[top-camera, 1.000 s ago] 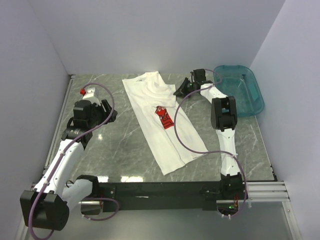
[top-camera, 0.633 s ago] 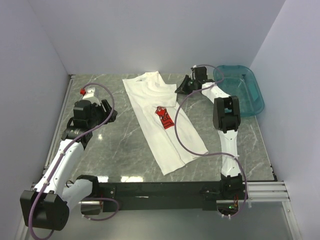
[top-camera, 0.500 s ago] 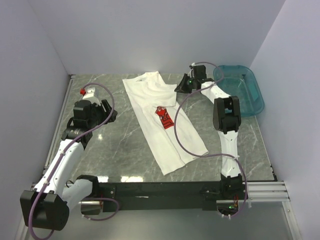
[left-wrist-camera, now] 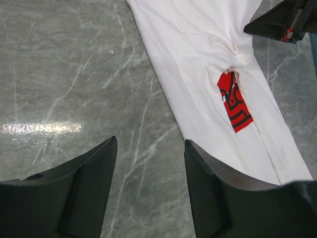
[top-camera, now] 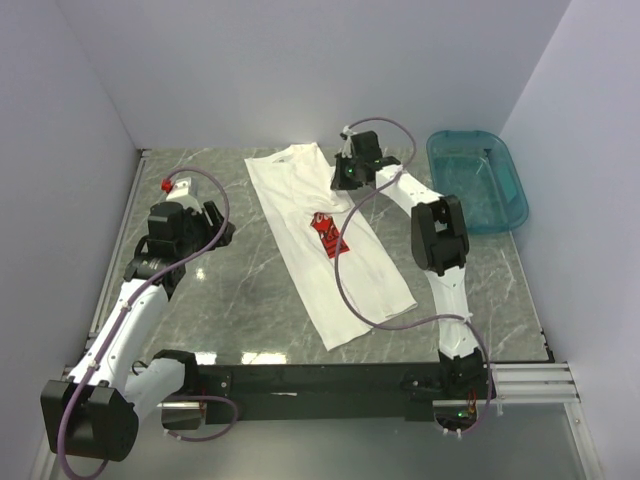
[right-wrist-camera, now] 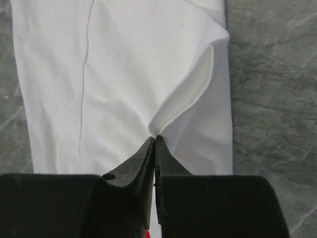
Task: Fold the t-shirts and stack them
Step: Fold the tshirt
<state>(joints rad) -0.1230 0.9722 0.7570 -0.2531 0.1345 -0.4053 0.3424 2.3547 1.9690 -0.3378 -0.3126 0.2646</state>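
One white t-shirt [top-camera: 325, 235] lies folded in a long strip slanting across the table, with a sliver of its red print [top-camera: 327, 236] showing. My right gripper [top-camera: 346, 176] is over the shirt's upper right part. In the right wrist view it [right-wrist-camera: 155, 138] is shut on a pinched fold of the shirt [right-wrist-camera: 124, 74], which puckers at the tips. My left gripper [top-camera: 216, 226] is open and empty over bare table left of the shirt. In the left wrist view it [left-wrist-camera: 150, 142] hovers above the marble, with the shirt [left-wrist-camera: 198, 49] and print [left-wrist-camera: 234, 101] beyond.
A teal plastic basin [top-camera: 519, 205] stands at the back right corner. The table is grey marble [top-camera: 230, 300] with walls on three sides. The right arm's cable loops across the shirt's lower right part [top-camera: 345, 290].
My right gripper has moved left from beside the basin onto the shirt's upper right edge and now pinches its fabric. The left arm has not moved.
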